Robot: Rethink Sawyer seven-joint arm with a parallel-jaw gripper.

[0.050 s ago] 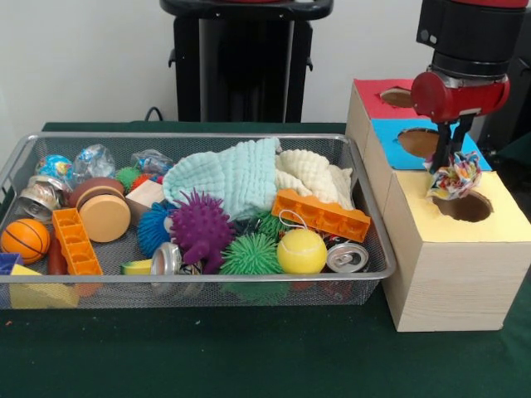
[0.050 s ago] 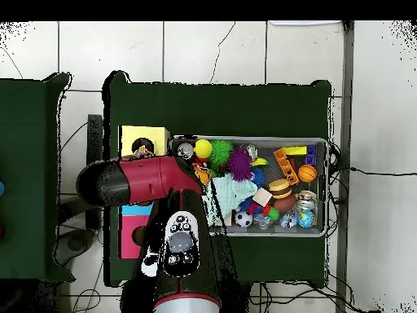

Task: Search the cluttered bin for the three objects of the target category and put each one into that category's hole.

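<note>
My gripper (image 1: 449, 166) hangs over the box at the right, shut on a multicoloured crumpled cloth. The cloth dangles just above the round hole (image 1: 463, 206) in the yellow top of the box (image 1: 498, 220). Behind it are a blue section with its hole (image 1: 419, 142) and a red section with its hole (image 1: 397, 97). In the overhead view the cloth shows over the yellow section (image 2: 156, 134), and the arm (image 2: 155, 181) hides the gripper itself.
The wire bin (image 1: 199, 137) left of the box holds a purple spiky ball (image 1: 202, 228), green spiky ball (image 1: 250, 254), yellow tennis ball (image 1: 301, 250), orange brick (image 1: 320, 214), mint cloth (image 1: 228, 178), cream cloth (image 1: 311, 172), can (image 1: 347, 257) and small basketball (image 1: 25, 239).
</note>
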